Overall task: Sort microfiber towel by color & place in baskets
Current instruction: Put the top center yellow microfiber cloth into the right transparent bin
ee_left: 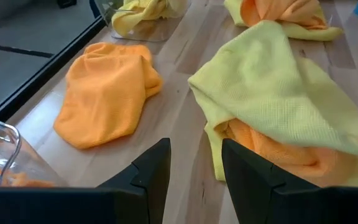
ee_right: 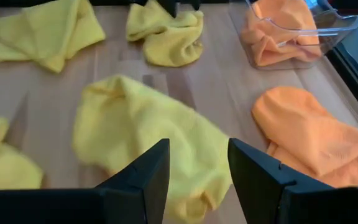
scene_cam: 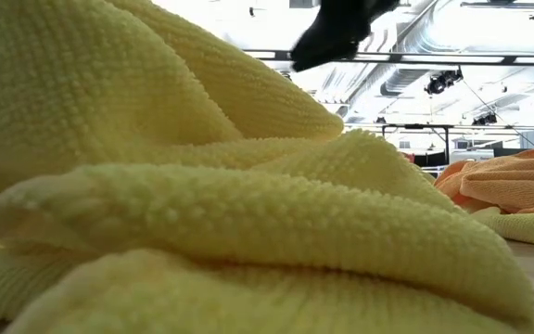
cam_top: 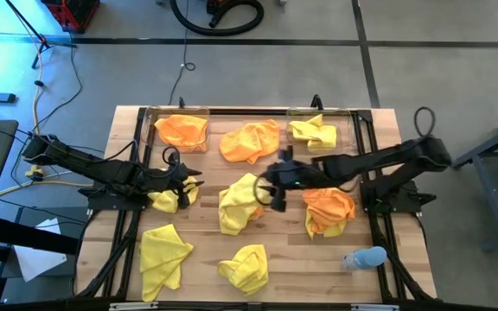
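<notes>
**Both grippers spread, nothing held**

The right gripper (cam_top: 269, 192) hovers over the middle yellow towel (cam_top: 238, 203), fingers parted, empty. Left of that towel, the left gripper (cam_top: 192, 180) is likewise spread and bare. Behind it, clear plastic baskets (cam_top: 156, 120) hold crumpled fuzzy cloths.

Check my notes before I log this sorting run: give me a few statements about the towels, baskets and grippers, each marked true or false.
1. The left basket holds an orange towel. True.
2. The right basket holds an orange towel. False: it holds a yellow towel.
3. The right gripper grips a towel. False: its fingers stand open and empty over the middle yellow towel.
4. The left gripper is open and holds nothing. True.
5. A pale blue object lies near the table's front right corner. True.
</notes>
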Tool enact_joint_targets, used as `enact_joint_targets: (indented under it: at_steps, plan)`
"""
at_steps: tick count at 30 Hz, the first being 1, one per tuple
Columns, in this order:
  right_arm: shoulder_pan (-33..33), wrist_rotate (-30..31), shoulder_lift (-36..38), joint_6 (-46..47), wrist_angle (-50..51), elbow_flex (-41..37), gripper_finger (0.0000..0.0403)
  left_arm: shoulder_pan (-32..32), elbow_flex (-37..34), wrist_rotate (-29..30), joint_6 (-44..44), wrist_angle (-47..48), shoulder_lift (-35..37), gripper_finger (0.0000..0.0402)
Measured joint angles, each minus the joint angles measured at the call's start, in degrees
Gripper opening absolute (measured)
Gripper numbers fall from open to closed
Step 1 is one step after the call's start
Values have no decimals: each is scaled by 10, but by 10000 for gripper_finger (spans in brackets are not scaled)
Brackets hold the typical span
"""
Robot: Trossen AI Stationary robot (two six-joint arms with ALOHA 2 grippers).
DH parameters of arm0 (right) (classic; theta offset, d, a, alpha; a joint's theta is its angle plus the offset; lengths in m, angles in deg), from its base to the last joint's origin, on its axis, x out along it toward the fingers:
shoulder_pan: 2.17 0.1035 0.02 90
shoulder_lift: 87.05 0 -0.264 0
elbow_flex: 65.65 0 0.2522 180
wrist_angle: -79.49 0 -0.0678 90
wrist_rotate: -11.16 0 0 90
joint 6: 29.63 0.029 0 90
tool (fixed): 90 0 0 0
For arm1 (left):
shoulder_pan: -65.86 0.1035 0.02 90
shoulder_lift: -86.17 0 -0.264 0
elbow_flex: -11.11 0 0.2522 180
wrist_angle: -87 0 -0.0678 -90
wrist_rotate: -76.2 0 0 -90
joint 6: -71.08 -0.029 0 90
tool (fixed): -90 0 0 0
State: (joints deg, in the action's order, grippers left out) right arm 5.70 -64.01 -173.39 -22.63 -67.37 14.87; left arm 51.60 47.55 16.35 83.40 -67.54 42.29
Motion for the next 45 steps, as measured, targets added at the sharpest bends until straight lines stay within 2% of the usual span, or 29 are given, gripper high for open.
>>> enact_joint_targets:
  at_steps: [5, 13, 16, 20, 27, 30, 34, 35, 39, 42, 45]
  plan:
    - [-1, -3, -97, -24, 72, 107, 158, 0, 0, -22, -9, 31, 11, 131]
    - [-4, -15, -265, -55, 227, 309, 158, 0, 1, 8, 15, 92, 77, 131]
    - [-4, -34, -314, -60, 255, 348, 158, 0, 1, 7, 38, 118, 96, 131]
    - [-4, -40, -358, -60, 281, 360, 158, 0, 1, 5, 52, 137, 104, 131]
    - [-14, -59, -390, -56, 284, 356, 146, 0, 1, 5, 56, 138, 104, 131]
    - [-15, -63, -394, -55, 284, 356, 107, 0, 1, 5, 56, 138, 104, 131]
    - [-16, -65, -395, -45, 286, 356, 22, 0, 1, 5, 56, 138, 104, 131]
    - [-16, -67, -393, -44, 291, 356, 12, 0, 1, 5, 56, 138, 104, 131]
    - [-18, -72, -374, -15, 305, 356, 17, 0, 0, 5, 56, 138, 104, 131]
    - [-19, -73, -349, 7, 310, 356, 5, 0, 0, 5, 69, 137, 104, 131]
    - [-19, -55, -317, 27, 317, 356, 6, 0, 0, 5, 70, 137, 104, 131]
